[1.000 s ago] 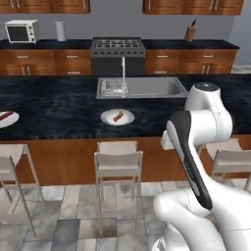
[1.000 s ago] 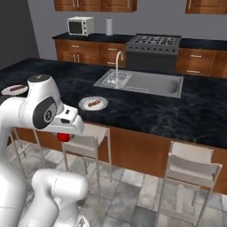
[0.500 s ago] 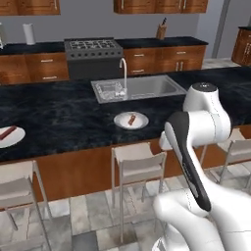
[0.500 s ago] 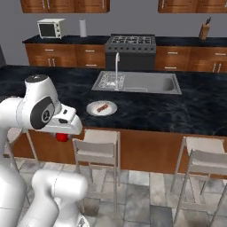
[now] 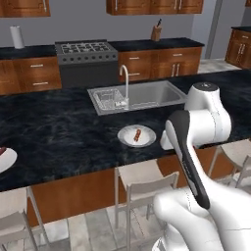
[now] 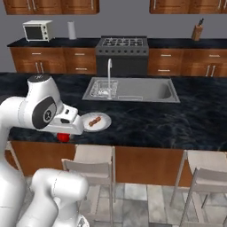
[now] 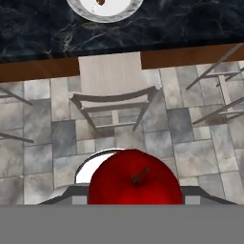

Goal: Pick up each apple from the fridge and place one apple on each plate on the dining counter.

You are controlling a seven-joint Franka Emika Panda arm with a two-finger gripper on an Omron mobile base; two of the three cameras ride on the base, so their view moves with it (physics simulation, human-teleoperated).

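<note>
A deep red apple (image 7: 136, 180) sits in my gripper (image 7: 136, 193), which is shut on it; in the right base view the apple (image 6: 64, 137) hangs under the hand (image 6: 66, 131), just in front of the dining counter (image 6: 146, 126). A white plate (image 5: 137, 136) with a small brown scrap on it lies near the counter's front edge, a little ahead of the hand. The same plate (image 6: 94, 122) is right beside the hand, and the plate (image 7: 105, 5) also shows at the top of the hand view. A second plate (image 5: 4, 160) peeks in at the far left. The fridge is out of view.
Wooden stools (image 7: 114, 97) stand on the tiled floor under the counter's edge, one directly below the apple. A steel sink (image 5: 139, 95) with a faucet (image 5: 125, 81) is set in the counter behind the plate. Stove (image 6: 122, 43) and microwave (image 6: 37, 30) line the back wall.
The whole scene has shifted as the base drove; the counter and the plate with the scrap now stand closer and more central. The apple has stayed in the shut gripper.
</note>
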